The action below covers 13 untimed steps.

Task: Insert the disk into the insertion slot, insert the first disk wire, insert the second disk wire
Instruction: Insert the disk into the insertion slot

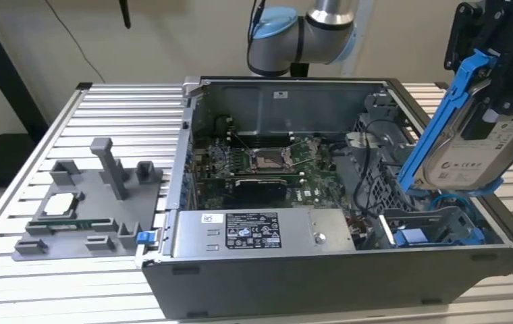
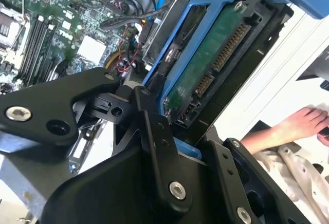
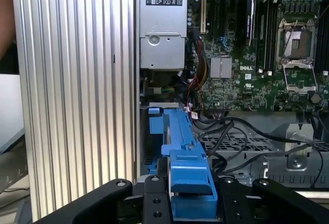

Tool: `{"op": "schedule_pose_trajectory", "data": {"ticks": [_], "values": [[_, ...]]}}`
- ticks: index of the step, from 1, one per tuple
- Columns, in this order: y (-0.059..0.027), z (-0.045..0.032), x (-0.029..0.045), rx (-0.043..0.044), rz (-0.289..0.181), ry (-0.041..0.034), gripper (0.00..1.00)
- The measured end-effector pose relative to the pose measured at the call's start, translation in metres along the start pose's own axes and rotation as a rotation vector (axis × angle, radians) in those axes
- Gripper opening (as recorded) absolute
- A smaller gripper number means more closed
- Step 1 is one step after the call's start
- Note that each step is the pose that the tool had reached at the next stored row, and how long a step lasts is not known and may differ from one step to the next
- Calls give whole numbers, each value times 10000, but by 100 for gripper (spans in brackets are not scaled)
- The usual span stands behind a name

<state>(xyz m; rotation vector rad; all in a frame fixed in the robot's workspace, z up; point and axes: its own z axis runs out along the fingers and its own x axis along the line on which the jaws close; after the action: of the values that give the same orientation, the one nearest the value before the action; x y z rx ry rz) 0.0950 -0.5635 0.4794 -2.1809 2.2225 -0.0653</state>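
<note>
The gripper (image 1: pixel 498 81) is clamped on the hard disk (image 1: pixel 472 145), which hangs tilted above the insertion slot (image 1: pixel 441 223). The disk is not in yet and its connectors (image 2: pixel 231 44) sit bare, so all three steps are left.

Robotics lab: open computer case (image 1: pixel 329 270) on slatted aluminium bench (image 1: pixel 121 108).

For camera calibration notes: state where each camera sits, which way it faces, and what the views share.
Exterior view: off the arm, raised, looking down into the open computer case; shows the arm and the tool clamping the disk.
First wrist view: on the wrist, looking past the tool along the disk's blue carrier onto the power supply and motherboard.
Second wrist view: on the wrist, facing the disk's circuit-board side; tool links and part of a person show.
Shared: all three show the disk and motherboard.
</note>
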Motion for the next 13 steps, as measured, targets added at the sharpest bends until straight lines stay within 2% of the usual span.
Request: {"op": "schedule_pose_trajectory", "data": {"ticks": [3,8,13], "values": [[20,21,0,69,2,-1,0],[27,54,0,75,7,-1,0],[27,54,0,75,8,1,0]]}}
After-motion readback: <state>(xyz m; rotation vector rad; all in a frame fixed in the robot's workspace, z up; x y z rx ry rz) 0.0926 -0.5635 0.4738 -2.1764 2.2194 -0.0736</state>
